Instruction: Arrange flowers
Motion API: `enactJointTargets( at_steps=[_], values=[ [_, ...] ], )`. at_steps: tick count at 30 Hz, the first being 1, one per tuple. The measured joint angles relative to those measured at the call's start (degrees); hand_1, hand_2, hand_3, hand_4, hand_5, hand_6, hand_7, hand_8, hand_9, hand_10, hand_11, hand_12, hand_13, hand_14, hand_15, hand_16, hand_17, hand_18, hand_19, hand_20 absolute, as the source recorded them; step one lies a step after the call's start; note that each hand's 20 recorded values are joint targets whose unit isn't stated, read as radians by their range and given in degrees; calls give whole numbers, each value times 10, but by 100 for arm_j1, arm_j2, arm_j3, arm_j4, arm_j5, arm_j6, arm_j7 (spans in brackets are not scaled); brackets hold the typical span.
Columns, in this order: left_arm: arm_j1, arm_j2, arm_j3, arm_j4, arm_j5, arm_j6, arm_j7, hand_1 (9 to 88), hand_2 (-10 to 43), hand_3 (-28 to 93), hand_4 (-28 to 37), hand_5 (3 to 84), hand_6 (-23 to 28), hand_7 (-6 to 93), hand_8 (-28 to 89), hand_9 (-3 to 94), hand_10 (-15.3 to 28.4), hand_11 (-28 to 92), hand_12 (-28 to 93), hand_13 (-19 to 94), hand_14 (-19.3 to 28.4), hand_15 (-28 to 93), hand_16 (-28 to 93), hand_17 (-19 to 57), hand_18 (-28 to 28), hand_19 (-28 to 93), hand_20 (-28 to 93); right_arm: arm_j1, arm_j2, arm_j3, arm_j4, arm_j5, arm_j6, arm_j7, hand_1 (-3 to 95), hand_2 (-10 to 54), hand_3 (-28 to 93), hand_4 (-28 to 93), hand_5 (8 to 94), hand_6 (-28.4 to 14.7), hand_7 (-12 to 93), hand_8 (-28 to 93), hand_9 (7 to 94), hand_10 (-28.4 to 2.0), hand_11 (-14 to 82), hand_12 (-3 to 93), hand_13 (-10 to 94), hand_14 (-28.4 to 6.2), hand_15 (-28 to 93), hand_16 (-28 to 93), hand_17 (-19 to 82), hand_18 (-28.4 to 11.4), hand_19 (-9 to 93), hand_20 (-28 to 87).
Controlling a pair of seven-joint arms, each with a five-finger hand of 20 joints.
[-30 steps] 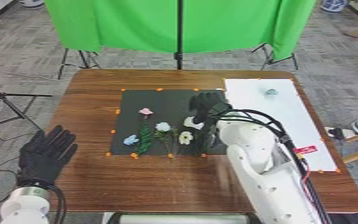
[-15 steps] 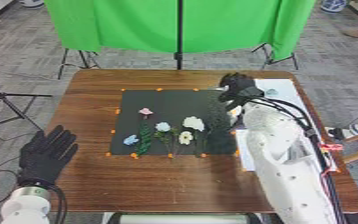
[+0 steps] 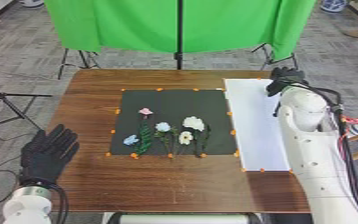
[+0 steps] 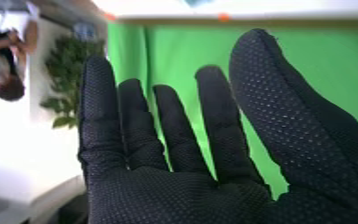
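Your right hand is at the far right of the surface, by the white sheet, fingers straight and apart, gripping nothing. Your left hand is at the left edge, fingers straight too. On your black mat lie a pink flower, a blue flower, a pale flower and, nearer the sheet, a big white flower beside a smaller white flower.

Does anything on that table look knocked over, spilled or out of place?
Nothing stands out as wrong. The flowers lie on the dark mat with their blooms mostly pointing away from the robot, and I see no spill. The blooms are unevenly lined up, but that looks harmless.
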Motion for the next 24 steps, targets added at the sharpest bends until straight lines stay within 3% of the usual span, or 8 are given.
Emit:
enactJointTargets(
  at_steps=[4,7,12,14,17,20,24],
  values=[
    [-26,0,37,1,7,-51,0,303,132,733,-282,472,104,135,-88,409,151,227,130,300,156,446,-66,-50,152,358,177,198,-49,124,440,-16,-362,-69,529,-95,807,-283,355,-32,174,-135,290,-139,81,109,270,-162,245,131,216,-209,471,162],
    [-27,-1,54,1,-1,-54,10,300,130,739,-279,472,104,135,-88,408,151,227,130,299,157,446,-65,-49,151,356,177,225,-129,263,589,-8,-502,-200,533,-95,800,-283,400,-24,194,-142,297,-138,87,106,295,-154,253,140,224,-204,471,169],
    [-24,-5,79,1,-41,-100,74,300,129,738,-281,471,102,136,-88,408,151,226,130,300,157,445,-65,-47,151,354,177,228,-192,273,570,-5,-932,-324,536,-95,775,-283,501,-9,260,-162,491,-130,207,172,465,-115,434,181,243,-187,612,237],
    [-20,-7,79,1,-47,-103,81,298,130,738,-281,471,102,136,-88,409,152,226,131,301,156,444,-65,-47,151,355,178,226,-196,255,507,-5,-904,-327,557,-95,725,-283,548,-7,284,-139,551,-121,248,216,509,-93,444,266,251,-185,639,255],
    [-18,-8,77,1,-48,-102,80,298,131,738,-282,471,102,136,-88,409,152,226,131,301,156,443,-65,-46,151,353,178,166,-191,190,461,-5,-647,-325,583,-95,668,-283,608,-5,418,-44,691,-103,169,402,572,-72,446,351,266,-184,663,282],
    [-19,-9,75,1,-47,-102,66,299,132,736,-282,471,102,136,-88,409,151,226,131,301,157,444,-64,-47,151,353,178,-15,-171,103,367,-5,-276,-341,584,-95,666,-283,646,-1,480,9,741,-101,170,443,600,-72,461,378,281,-188,688,298],
    [-26,-12,74,2,-39,-103,44,299,132,736,-283,472,103,135,-88,409,151,226,131,301,157,445,-64,-47,151,353,179,-366,-46,-108,-35,5,-182,-347,591,-95,672,-283,662,-3,486,34,752,-90,231,502,624,-87,575,415,295,-204,749,341]
  ],
)
